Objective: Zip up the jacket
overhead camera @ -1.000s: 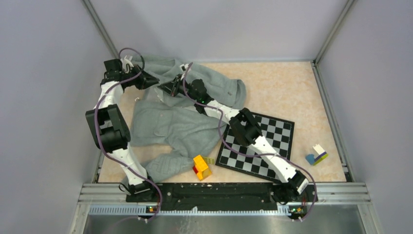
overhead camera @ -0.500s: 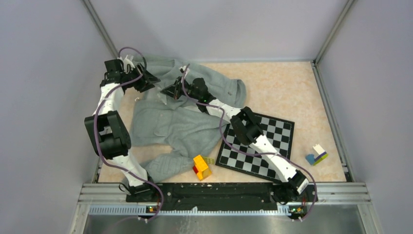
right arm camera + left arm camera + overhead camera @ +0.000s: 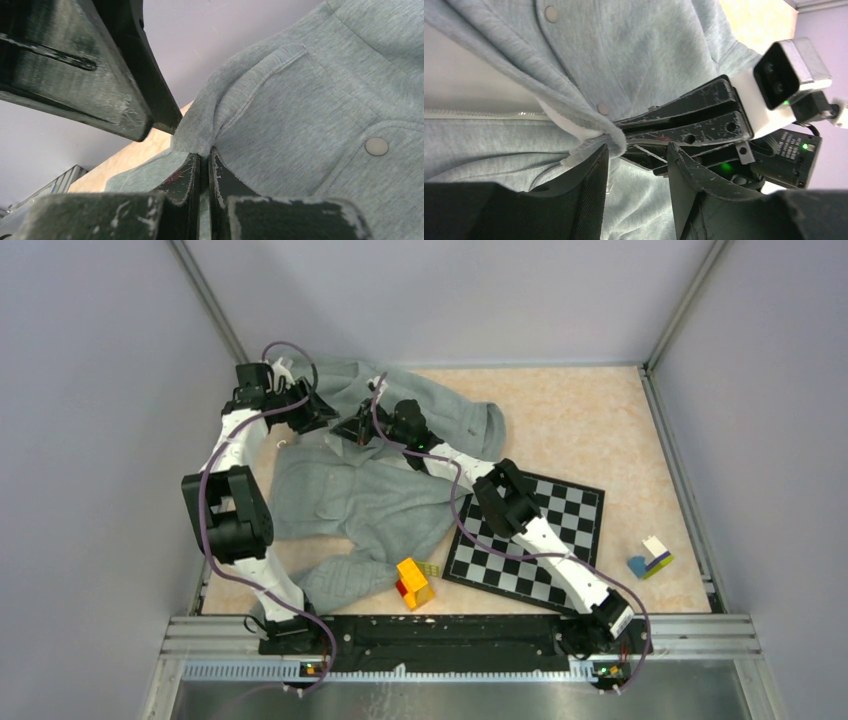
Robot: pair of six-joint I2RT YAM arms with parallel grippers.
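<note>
The jacket (image 3: 370, 495) is lying rumpled over the far-left part of the surface (image 3: 580, 420), with one sleeve trailing down toward the near edge. Both arms are reaching into its far end.

The right gripper (image 3: 204, 161) is clamped on a fold of the grey fabric at the front edge, fingers pressed together with cloth between them. The left gripper (image 3: 636, 150) has its fingers apart and sits just beside that pinch. The fabric edge and the end of the zipper (image 3: 484, 114) are right up against one of its fingers, and it isn't gripping anything as far as I can tell.

My take: this is the get-hold-of-the-zip stage. The right one should just hold the cloth taut and not tug, otherwise the fleece bunches and the teeth wander off line. The left one wants to close right at the zip, not on a fat wad of fleece. I honestly can't make out the slider in these views, so I'd line up off the white lining along that edge.
</note>
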